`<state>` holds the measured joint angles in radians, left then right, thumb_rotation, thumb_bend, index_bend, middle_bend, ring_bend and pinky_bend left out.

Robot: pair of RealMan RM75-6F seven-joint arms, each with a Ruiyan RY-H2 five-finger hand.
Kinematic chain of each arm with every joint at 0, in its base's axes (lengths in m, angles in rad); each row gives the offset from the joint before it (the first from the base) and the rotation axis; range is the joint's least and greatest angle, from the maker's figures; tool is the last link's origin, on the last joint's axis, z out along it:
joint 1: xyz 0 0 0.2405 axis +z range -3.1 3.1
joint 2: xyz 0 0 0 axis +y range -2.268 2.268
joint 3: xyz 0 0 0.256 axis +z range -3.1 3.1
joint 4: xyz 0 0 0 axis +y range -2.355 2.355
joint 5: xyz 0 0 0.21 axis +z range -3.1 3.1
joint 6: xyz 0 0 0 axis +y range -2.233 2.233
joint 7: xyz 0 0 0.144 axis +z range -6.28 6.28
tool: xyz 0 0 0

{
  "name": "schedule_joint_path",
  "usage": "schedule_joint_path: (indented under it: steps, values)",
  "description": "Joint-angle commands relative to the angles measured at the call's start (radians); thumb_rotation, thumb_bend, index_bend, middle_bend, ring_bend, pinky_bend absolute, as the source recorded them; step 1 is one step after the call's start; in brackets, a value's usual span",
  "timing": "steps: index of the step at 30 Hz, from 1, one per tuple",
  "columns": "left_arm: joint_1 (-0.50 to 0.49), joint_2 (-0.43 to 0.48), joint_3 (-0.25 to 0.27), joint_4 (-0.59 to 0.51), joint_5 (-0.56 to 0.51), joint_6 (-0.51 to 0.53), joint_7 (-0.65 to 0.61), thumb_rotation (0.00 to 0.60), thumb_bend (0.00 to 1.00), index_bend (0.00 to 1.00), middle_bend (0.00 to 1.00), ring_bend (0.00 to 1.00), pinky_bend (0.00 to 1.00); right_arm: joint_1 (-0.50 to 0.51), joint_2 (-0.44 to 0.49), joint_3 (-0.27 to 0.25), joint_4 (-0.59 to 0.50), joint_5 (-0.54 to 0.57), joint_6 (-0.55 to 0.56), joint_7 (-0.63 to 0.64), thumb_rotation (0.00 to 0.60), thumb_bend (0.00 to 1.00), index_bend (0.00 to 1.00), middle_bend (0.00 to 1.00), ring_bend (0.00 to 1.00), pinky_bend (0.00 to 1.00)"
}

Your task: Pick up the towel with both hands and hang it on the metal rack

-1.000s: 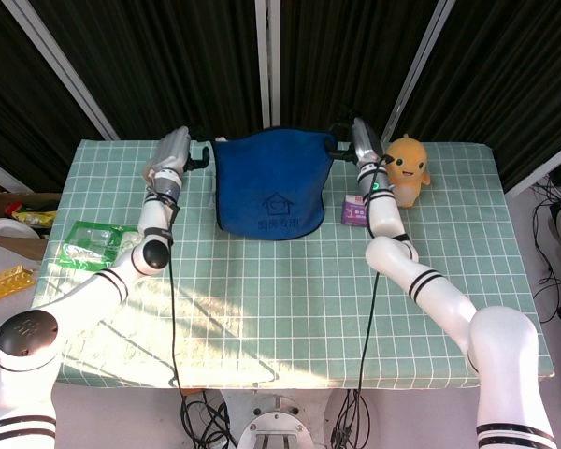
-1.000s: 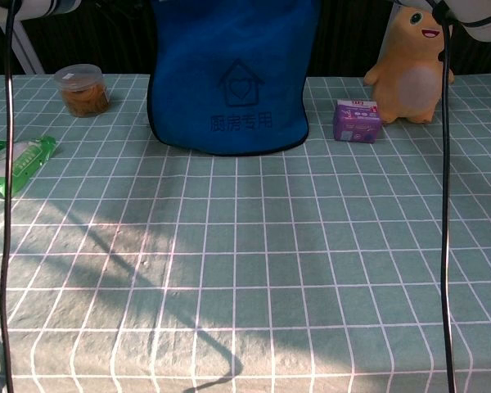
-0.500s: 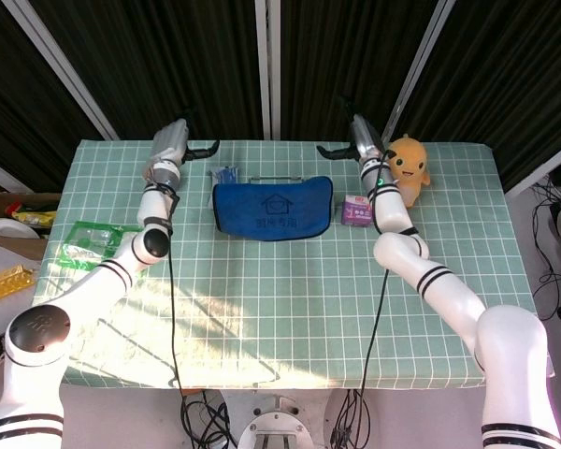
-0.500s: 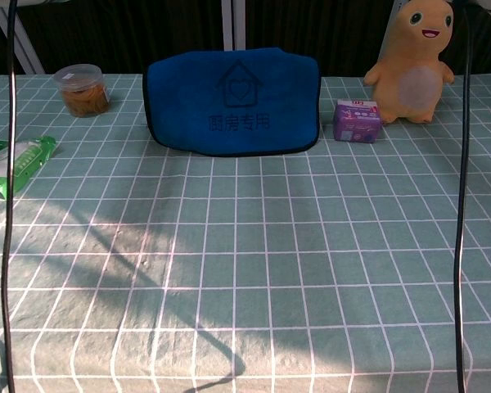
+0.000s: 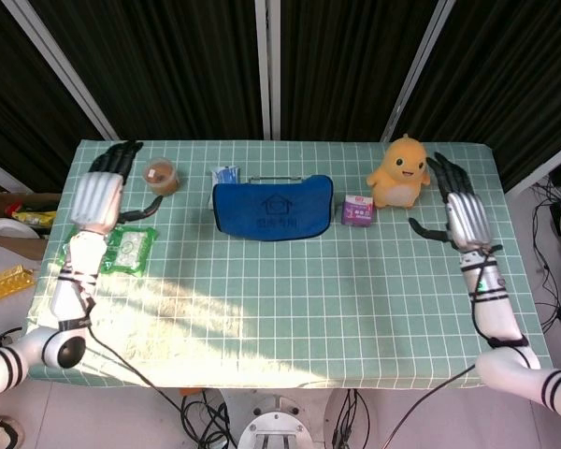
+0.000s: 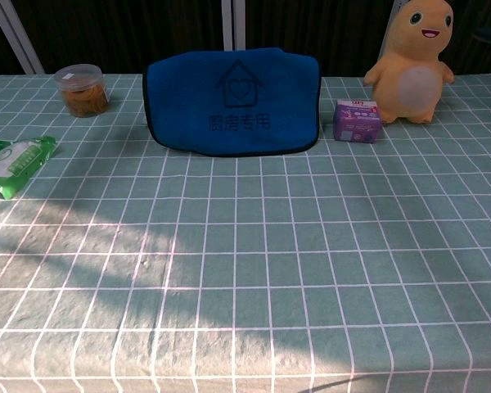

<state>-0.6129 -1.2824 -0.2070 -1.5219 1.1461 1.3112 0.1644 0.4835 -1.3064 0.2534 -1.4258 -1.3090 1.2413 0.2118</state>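
Observation:
The blue towel (image 5: 273, 210) with a house logo hangs draped over the metal rack (image 5: 271, 178), whose top bar shows just behind it in the head view. In the chest view the towel (image 6: 232, 101) hangs as a wide blue panel at the table's far middle. My left hand (image 5: 103, 185) is out at the table's left side, fingers spread and holding nothing. My right hand (image 5: 462, 210) is far to the right, also spread and empty. Neither hand shows in the chest view.
A yellow plush toy (image 5: 402, 172) and a small purple box (image 5: 356, 210) stand right of the towel. A jar (image 5: 160, 174) and a green packet (image 5: 126, 248) lie at the left. A small blue-white item (image 5: 223, 174) sits behind the rack.
Both hands let go of the towel, which dropped over the rack, then drew back from it to the table's left and right sides.

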Motion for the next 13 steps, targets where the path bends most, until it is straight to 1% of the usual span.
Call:
schedule_joint_path:
  steps: [1, 2, 4, 6, 10, 13]
  values:
    - [0.258, 0.064, 0.21, -0.081, 0.185, 0.236, 0.075, 0.27, 0.21, 0.1, 0.1, 0.08, 0.2, -0.238, 0.066, -0.175, -0.083, -0.091, 0.223, -0.118, 0.6, 0.18, 0.0, 0.0, 0.0, 0.0]
    - [0.294, 0.053, 0.24, -0.063, 0.201, 0.258, 0.078, 0.252, 0.21, 0.1, 0.1, 0.08, 0.2, -0.274, 0.054, -0.192, -0.072, -0.089, 0.258, -0.127, 0.6, 0.18, 0.0, 0.0, 0.0, 0.0]
    - [0.347, 0.034, 0.282, -0.028, 0.224, 0.286, 0.088, 0.205, 0.21, 0.1, 0.1, 0.08, 0.19, -0.326, 0.033, -0.222, -0.044, -0.089, 0.296, -0.138, 0.6, 0.18, 0.0, 0.0, 0.0, 0.0]
    - [0.384, 0.017, 0.306, 0.004, 0.239, 0.304, 0.091, 0.181, 0.21, 0.1, 0.1, 0.08, 0.19, -0.358, 0.022, -0.241, -0.022, -0.087, 0.312, -0.152, 0.6, 0.18, 0.0, 0.0, 0.0, 0.0]
    - [0.444, -0.001, 0.336, 0.058, 0.282, 0.331, 0.036, 0.176, 0.21, 0.1, 0.1, 0.08, 0.19, -0.397, 0.003, -0.261, 0.014, -0.1, 0.33, -0.17, 0.6, 0.18, 0.0, 0.0, 0.0, 0.0]
    - [0.466, -0.004, 0.344, 0.094, 0.32, 0.351, 0.009, 0.172, 0.21, 0.1, 0.1, 0.08, 0.19, -0.409, -0.003, -0.269, 0.02, -0.116, 0.33, -0.169, 0.6, 0.18, 0.0, 0.0, 0.0, 0.0]
